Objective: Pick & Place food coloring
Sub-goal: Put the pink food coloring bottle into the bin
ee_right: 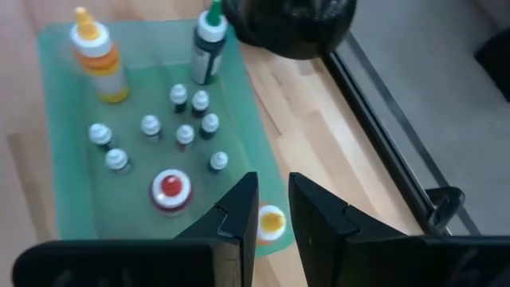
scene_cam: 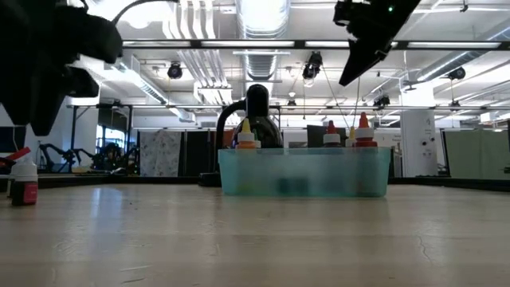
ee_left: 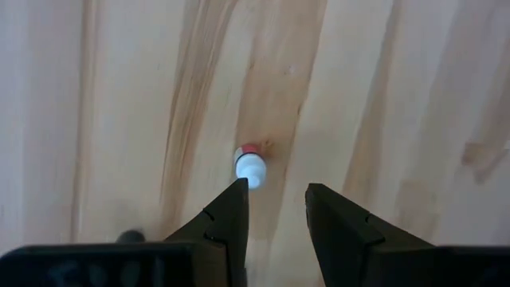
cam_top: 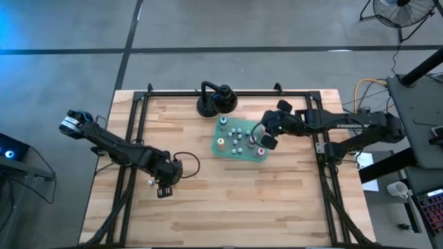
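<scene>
The left gripper [ee_left: 275,209] hangs over the bare wooden table [cam_top: 228,200] at its left side, fingers apart with a clear gap and nothing between them; just ahead of its fingertips a single small bottle [ee_left: 250,164] with a white cap and a red band stands upright on the wood, apart from both fingers. From table height the same little bottle [scene_cam: 24,184] shows at the far left, whitish on top and dark red below; its label is too small to read. The rest of the food coloring sits in a shallow green tray [cam_top: 220,151] toward the back of the table, just in front of a black stand [cam_top: 216,101]. In the tray are a cluster of tiny white-capped bottles [ee_right: 185,134], a taller orange-banded bottle [ee_right: 97,56], a dark bottle with a green tip [ee_right: 207,44], a red-topped bottle [ee_right: 170,188] and a yellow-capped one [ee_right: 271,221] at the tray's edge. The right gripper [ee_right: 272,209] hovers above that edge of the tray, its fingers nearly together with only a narrow slit between them, holding nothing. No brand name or writing can be read on any bottle.
</scene>
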`<state>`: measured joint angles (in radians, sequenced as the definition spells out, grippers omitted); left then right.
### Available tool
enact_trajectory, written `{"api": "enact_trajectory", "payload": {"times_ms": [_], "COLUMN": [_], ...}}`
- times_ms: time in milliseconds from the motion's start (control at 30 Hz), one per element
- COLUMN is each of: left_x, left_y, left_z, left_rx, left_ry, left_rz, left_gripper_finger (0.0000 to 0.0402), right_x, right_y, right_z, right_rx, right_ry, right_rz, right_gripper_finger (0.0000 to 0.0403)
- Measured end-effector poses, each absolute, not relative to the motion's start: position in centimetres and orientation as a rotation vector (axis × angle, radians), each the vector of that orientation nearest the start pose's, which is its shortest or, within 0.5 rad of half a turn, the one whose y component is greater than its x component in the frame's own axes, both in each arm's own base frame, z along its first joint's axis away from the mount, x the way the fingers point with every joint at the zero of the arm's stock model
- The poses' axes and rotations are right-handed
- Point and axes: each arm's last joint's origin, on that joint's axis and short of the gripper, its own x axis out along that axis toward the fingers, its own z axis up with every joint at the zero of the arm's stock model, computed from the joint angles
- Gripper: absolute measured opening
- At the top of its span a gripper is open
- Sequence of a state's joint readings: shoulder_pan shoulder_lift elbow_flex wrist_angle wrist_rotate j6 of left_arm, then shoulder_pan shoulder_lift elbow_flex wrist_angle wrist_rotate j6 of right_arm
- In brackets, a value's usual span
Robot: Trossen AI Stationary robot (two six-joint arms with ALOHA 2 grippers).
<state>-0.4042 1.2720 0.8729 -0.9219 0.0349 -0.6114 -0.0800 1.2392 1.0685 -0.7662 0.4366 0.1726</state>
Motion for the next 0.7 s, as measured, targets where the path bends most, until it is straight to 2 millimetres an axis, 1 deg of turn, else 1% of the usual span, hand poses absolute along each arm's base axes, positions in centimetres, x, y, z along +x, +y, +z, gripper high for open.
{"api": "enact_trajectory", "payload": {"times_ms": [200, 333, 567, 700], "left_x": [19.2, 18.7, 18.8, 18.8], "left_y": [-8.3, -8.1, -8.0, -8.0], "left_z": [19.9, 19.0, 18.6, 18.6], "left_rx": [-0.207, -0.199, -0.171, -0.214], "left_ry": [1.37, 1.394, 1.359, 1.362], "left_rz": [0.004, 0.017, 0.06, 0.086], "left_gripper_finger": [0.0099, 0.0099, 0.0099, 0.0099], "right_x": [23.8, 23.7, 23.7, 23.7], "right_y": [-4.2, -4.4, -4.4, -4.4], "right_z": [29.0, 28.8, 28.8, 28.8], "right_rx": [0.009, 0.021, 0.027, 0.026], "right_ry": [0.897, 0.901, 0.897, 0.898], "right_rz": [-0.597, -0.611, -0.614, -0.613], "right_gripper_finger": [0.0063, 0.0063, 0.0063, 0.0063]}}
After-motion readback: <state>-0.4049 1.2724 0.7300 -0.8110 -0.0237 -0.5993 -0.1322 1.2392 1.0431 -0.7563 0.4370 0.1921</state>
